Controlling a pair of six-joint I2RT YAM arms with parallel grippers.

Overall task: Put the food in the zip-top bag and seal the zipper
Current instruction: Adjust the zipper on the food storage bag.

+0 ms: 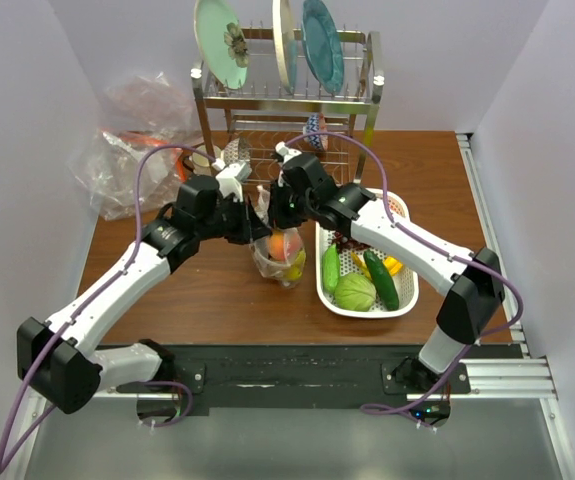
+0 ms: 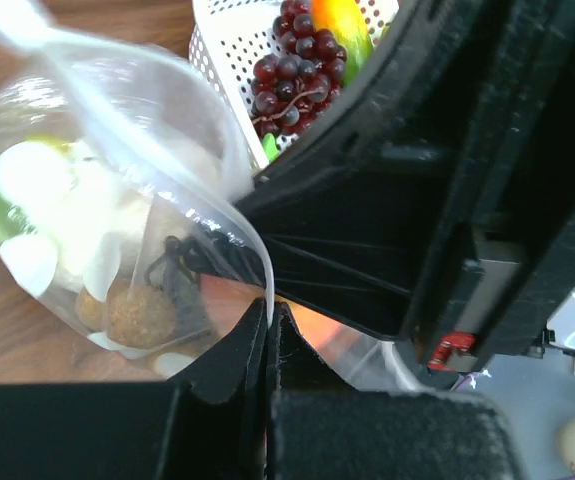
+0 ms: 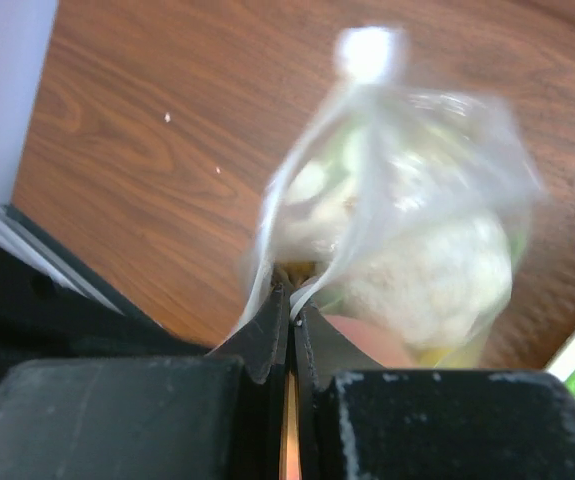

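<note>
Over the brown desk, centre frame, the zip-top bag is hanging, bulging with food. The left gripper and right gripper are both clenching its mouth edge. It's looking soft, slippery and saggy, so pinching along the zipper seems safest.

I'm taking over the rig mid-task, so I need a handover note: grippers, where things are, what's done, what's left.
The left gripper is shut on the mouth edge of the zip-top bag.
The right gripper is shut on the same edge, beside it.
The bag holds a peach and other food.
Grapes and more lie in the white basket to its right.
To do: seal the zipper. I cannot tell how far it is shut.
</note>
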